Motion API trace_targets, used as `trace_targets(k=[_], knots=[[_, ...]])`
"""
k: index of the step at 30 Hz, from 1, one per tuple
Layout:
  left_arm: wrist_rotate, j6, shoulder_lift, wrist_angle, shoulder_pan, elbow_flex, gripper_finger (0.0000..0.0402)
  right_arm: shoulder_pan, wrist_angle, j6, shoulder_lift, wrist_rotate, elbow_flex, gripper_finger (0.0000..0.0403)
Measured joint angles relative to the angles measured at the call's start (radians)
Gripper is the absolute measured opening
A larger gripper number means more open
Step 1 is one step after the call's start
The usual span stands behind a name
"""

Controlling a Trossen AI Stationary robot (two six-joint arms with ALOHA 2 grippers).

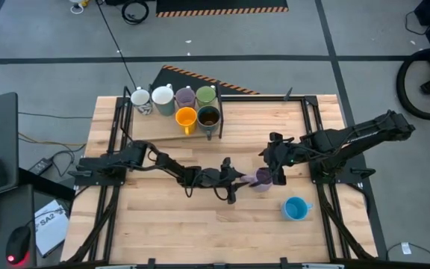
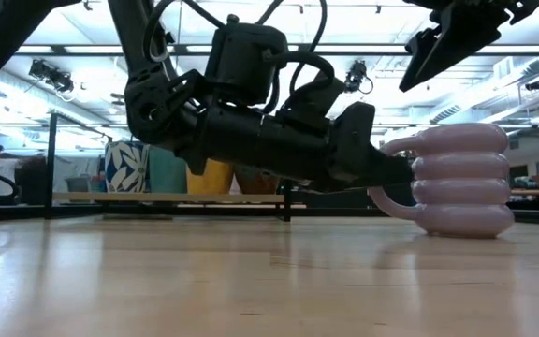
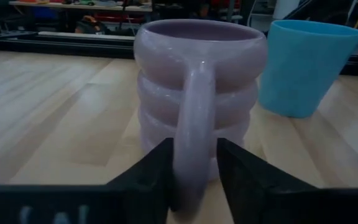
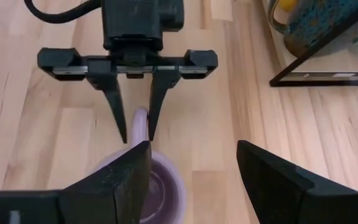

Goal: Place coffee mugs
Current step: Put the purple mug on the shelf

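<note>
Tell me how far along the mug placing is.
Six mugs already stand grouped at the table's far side. In hand: the left gripper straddles the lilac mug handle, while the right gripper hovers open above it. Left: this one and the blue mug.

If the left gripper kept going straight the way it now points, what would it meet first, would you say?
The lilac mug: the left gripper already straddles its handle, so the mug's ribbed wall comes first. The blue mug stands farther back and off to one side.

Dark jointed arms (image 1: 163,163), black looping cables.
</note>
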Motion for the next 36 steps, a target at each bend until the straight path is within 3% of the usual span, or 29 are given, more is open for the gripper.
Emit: trace_targets(k=[7, 14, 19, 27, 36], knots=[[-0.001, -0.018, 0.000, -0.009, 0.000, -0.001, 0.0053, 0.001, -0.006, 0.007, 0.000, 0.000, 0.000, 0.0244], [-0.015, -0.008, 0.000, -0.011, -0.019, -0.001, 0.0053, 0.001, -0.022, 0.010, 0.000, 0.005, 0.000, 0.0244], [-0.092, 0.015, -0.039, -0.073, -0.058, -0.015, 0.0053, 0.004, -0.066, 0.033, -0.009, 0.035, 0.000, 0.0244], [-0.116, -0.029, -0.181, -0.051, -0.091, -0.187, 0.0053, 0.010, -0.071, 0.022, -0.085, 0.061, 0.000, 0.0244], [-0.373, -0.062, -0.339, -0.033, -0.207, -0.371, 0.0053, -0.005, -0.036, -0.020, -0.125, 0.071, 0.000, 0.0244]])
